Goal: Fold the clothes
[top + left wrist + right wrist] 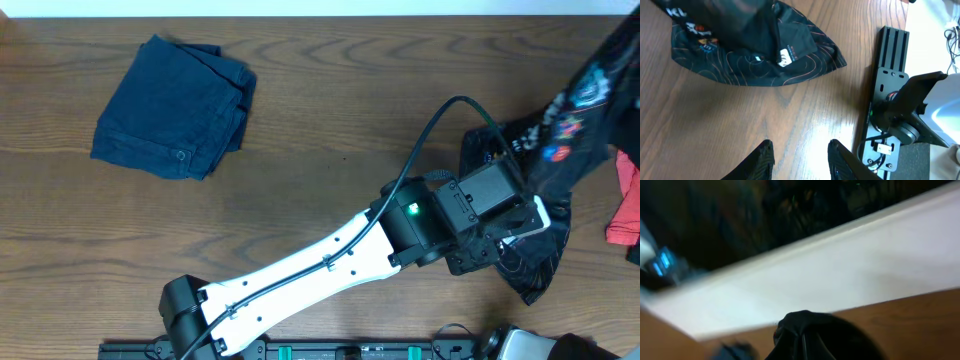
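**A:** Where is the jersey (560, 160) right now?

**B:** On the table (320, 150), at least its lower part. The denim garment (175, 105) lies well apart from it on one side, and the red garment (625, 205) is just beside it on the other. From the bunched lower end the jersey runs up in a long slant. Its far end looks lifted off the wood and is blurred overhead.

**A:** Who has that far end?

**B:** The right end effector, I judge. Its wrist view is smeared, but a dark wad of jersey sits right where its fingers would be. I take it as clamped shut on that cloth.

**A:** And the left end effector (800, 145)?

**B:** It is parted, with only bare wood between its two fingers. In its own view the jersey lies straight ahead of it, apart and not touching. The low edge is spread crosswise to the fingers, and one pointed corner sticks out to the side.

**A:** So which arm takes the low end?

**B:** The left, since it is much the nearer to the part lying on the table. As I read it, it must go forward onto that crosswise edge to pinch it. The jersey's long axis would then be stretched between the two.
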### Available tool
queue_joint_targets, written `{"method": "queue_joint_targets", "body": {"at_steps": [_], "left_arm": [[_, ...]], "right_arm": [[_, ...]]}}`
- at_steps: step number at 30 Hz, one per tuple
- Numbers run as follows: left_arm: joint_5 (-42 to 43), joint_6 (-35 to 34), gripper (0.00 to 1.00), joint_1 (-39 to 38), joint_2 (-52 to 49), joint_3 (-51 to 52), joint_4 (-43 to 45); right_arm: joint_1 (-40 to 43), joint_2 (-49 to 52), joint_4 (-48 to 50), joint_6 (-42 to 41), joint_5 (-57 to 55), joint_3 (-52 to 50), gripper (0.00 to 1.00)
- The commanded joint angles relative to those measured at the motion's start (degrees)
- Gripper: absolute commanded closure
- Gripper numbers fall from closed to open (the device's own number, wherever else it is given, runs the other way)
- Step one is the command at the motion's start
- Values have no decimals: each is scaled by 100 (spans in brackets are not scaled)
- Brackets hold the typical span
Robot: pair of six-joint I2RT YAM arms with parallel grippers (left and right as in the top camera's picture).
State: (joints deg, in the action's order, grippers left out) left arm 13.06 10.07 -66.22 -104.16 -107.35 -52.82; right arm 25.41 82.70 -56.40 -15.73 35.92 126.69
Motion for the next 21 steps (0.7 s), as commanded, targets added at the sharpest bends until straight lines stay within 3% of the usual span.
{"method": "queue_joint_targets", "body": {"at_steps": [1, 6, 10, 21], "left_arm": [[-68, -114, 62, -15, -33, -33, -37], [-66, -262, 62, -55, -46, 9, 153], [-140, -315, 62, -205, -162, 79, 431], [-1823, -675, 57, -555, -1095, 79, 1576]], "right_arm": [[-153, 9, -13, 1663, -400, 44, 99], [-354, 11, 52, 767, -1182, 44, 99], [-380, -22, 63, 31, -1172, 44, 99], [-793, -455, 0, -678, -1172, 44, 99]]}}
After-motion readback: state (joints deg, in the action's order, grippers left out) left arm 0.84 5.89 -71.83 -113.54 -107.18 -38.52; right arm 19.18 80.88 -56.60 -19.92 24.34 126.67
